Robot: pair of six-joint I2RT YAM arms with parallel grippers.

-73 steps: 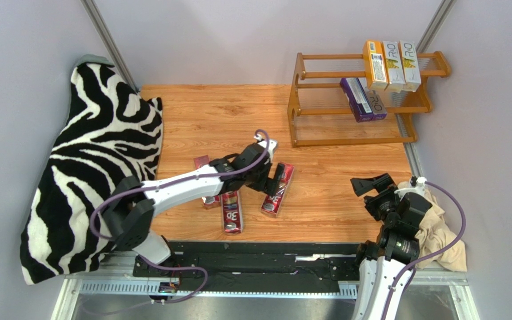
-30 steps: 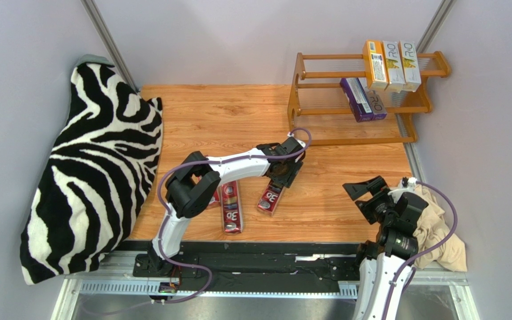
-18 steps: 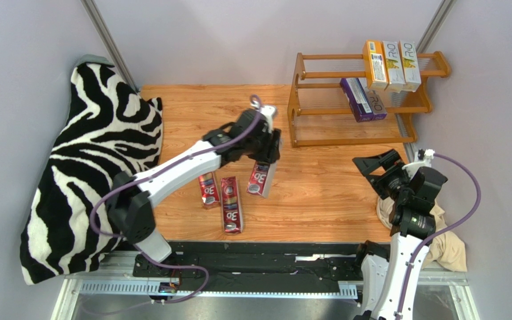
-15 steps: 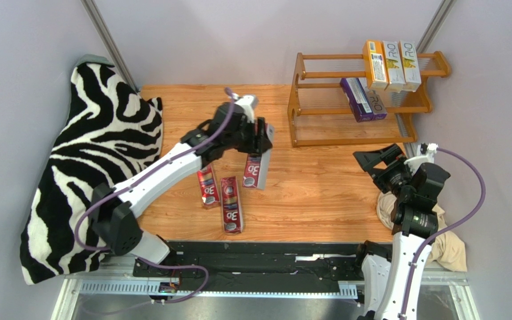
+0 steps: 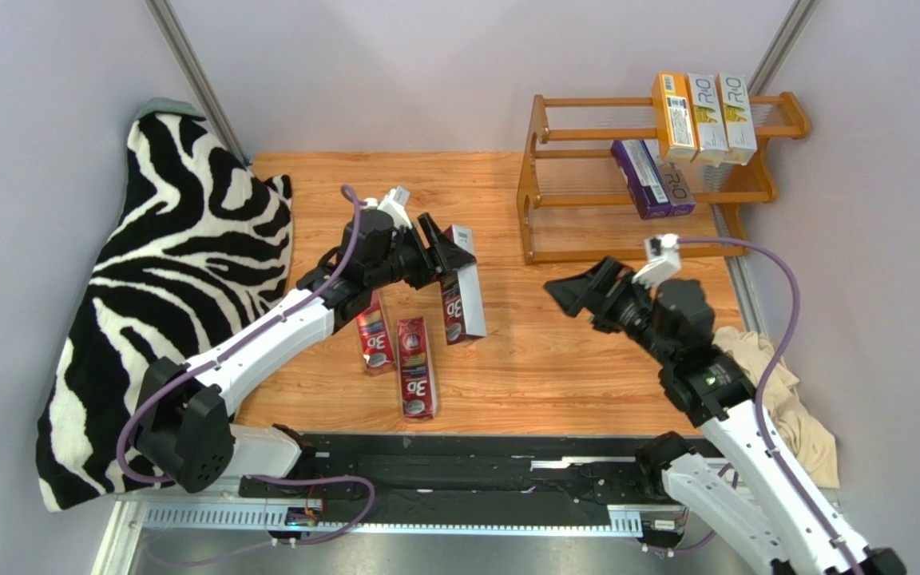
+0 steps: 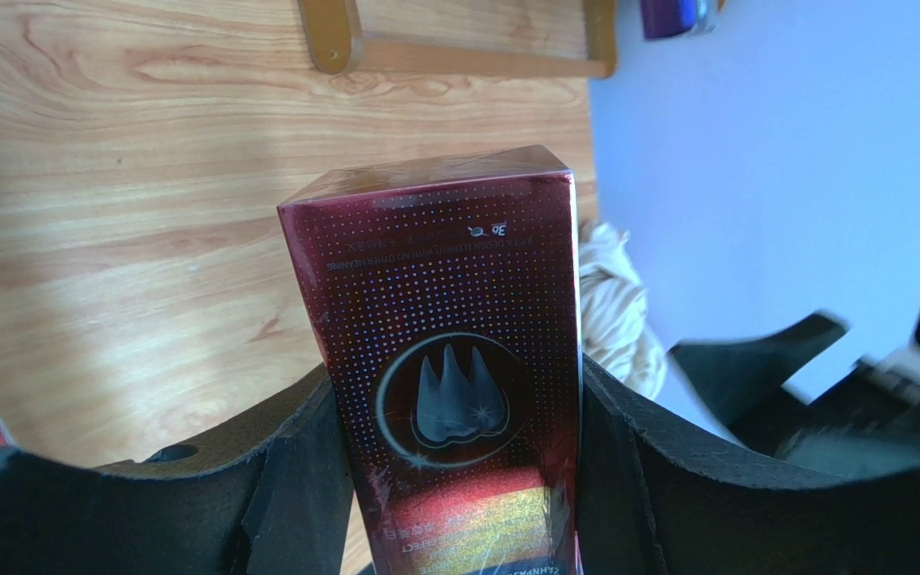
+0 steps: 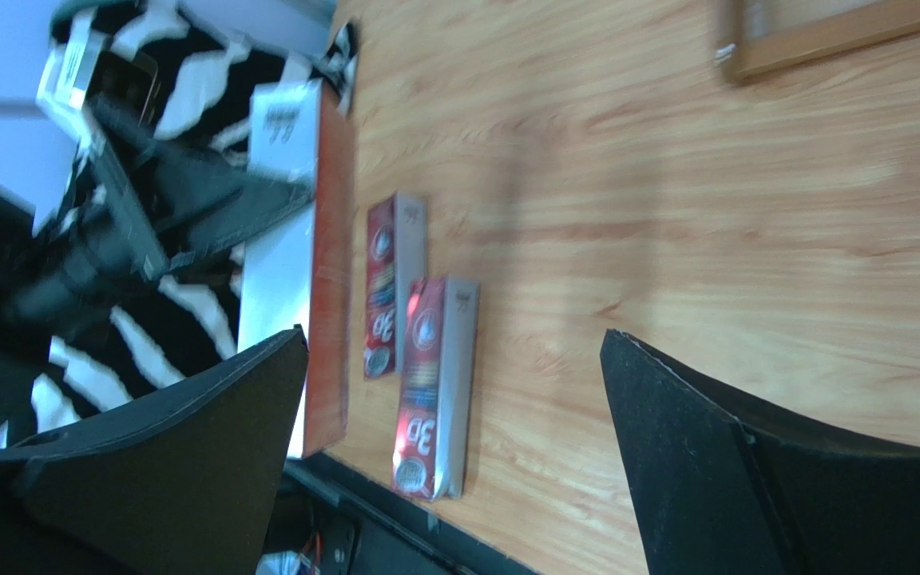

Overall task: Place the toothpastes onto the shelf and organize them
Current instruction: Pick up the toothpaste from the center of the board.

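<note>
three red cartons are not yet on the shelf [image 5: 533,180]. two of them [image 5: 373,336] [image 5: 416,365] lie flat on the table [image 5: 357,192], left of centre. the third carton [image 5: 462,300] has just been lifted off the wood by the left gripper [image 5: 447,258], its jaws narrow and pinching the box across its width. the right gripper [image 5: 563,294] has swung in from the near right edge, jaws wide and empty, facing that box. this looks like a handover toward the far-right shelf, which already holds five cartons.
</note>
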